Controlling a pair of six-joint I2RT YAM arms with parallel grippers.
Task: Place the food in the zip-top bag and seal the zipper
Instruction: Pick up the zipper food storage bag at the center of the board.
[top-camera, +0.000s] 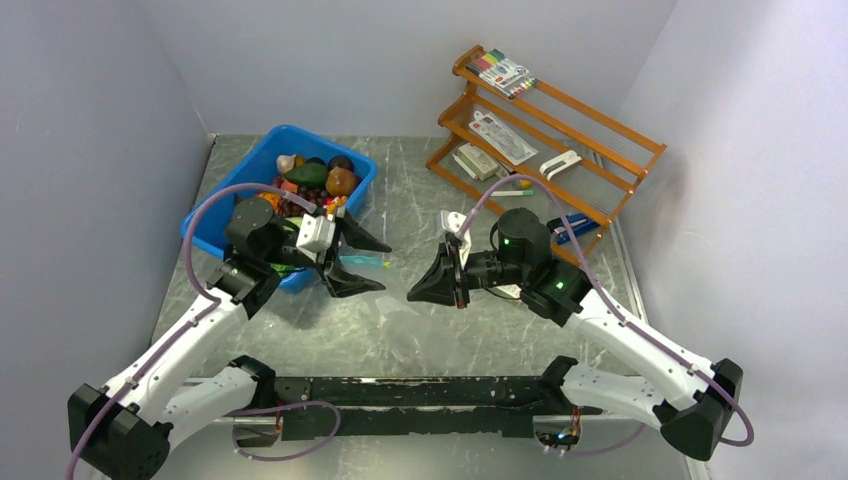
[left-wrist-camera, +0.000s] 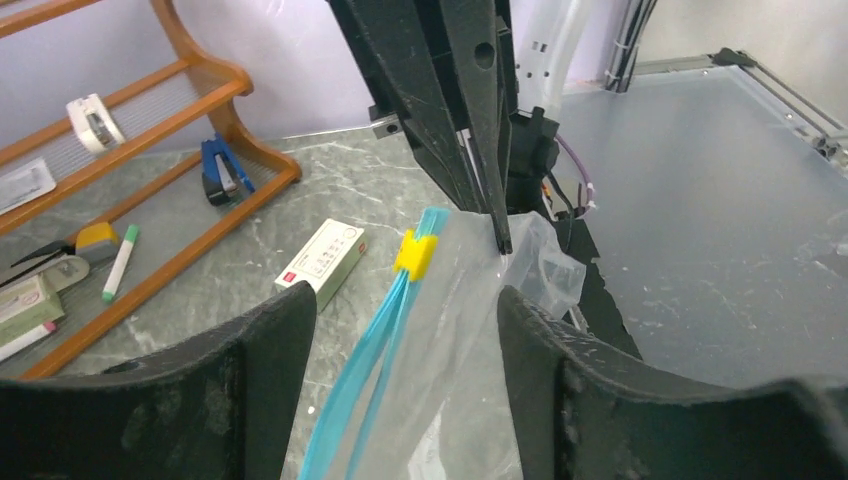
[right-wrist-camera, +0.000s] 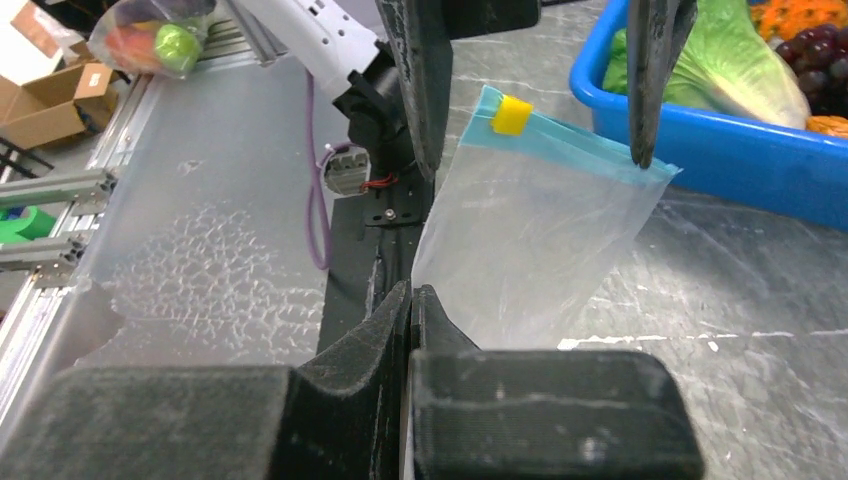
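Both fingers pressed together, the right gripper (right-wrist-camera: 412, 300) pinches the zip-top bag (right-wrist-camera: 530, 240) mid-frame. The left gripper (left-wrist-camera: 405, 310), spread wide, straddles the zipper (right-wrist-camera: 575, 150), one finger touching its corner. Upper left, food (top-camera: 320, 178) fills the blue bin (top-camera: 232, 178) on the grey marbled table (top-camera: 420, 335).

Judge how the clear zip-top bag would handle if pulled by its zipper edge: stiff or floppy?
Likely floppy: the zip-top bag is thin, see-through film that crumples where the right gripper pinches it. Probably light, since it looks empty. The teal zipper seems its stiffest part, running fairly straight.
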